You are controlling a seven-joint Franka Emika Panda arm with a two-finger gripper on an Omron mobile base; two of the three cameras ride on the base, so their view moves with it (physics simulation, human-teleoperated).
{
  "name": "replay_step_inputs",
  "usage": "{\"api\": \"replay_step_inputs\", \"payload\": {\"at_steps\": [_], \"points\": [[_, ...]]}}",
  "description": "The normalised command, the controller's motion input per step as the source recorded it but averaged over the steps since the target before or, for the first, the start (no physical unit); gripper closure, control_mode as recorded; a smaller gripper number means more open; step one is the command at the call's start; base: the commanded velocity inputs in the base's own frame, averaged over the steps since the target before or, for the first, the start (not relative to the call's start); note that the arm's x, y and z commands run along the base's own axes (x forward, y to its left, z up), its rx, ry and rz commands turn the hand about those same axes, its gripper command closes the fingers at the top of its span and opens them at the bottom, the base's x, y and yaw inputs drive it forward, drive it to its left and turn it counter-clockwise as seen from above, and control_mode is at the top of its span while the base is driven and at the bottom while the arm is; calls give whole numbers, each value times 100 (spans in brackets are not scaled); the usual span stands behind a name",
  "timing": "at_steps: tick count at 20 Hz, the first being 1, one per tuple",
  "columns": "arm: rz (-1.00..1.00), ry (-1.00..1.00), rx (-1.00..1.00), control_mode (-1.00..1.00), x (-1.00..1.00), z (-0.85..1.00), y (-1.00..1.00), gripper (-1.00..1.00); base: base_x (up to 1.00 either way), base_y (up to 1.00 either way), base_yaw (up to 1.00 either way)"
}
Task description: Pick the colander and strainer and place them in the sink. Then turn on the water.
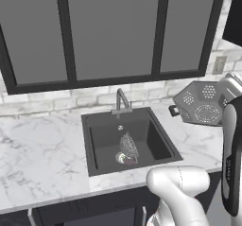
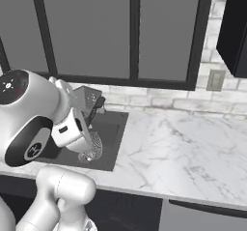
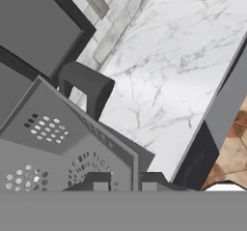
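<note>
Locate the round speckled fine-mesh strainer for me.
The round speckled light-grey mesh strainer lies inside the dark grey rectangular sink, near its drain, below the grey gooseneck faucet in the left base view.

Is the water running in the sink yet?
Off. Nothing blue falls from the faucet into the sink. The strainer lies in the basin, and the gripper holds the colander up beside it.

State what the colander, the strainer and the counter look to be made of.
Colander: looks like matte grey metal or hard plastic; flat facets with clusters of punched holes. Strainer: fine wire mesh, probably metal; the sink floor shows through its speckled bowl. Counter: polished marble or a marble-look slab; white with grey veins.
</note>
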Motion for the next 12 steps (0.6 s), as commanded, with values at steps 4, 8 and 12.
{"api": "replay_step_inputs", "payload": {"at_steps": [4,8,12], "points": [[0,0,0,100,0,0,0,100,89,83,-7],[0,0,0,100,0,0,0,100,58,100,0],[0,0,0,100,0,0,0,100,43,96,8]]}}
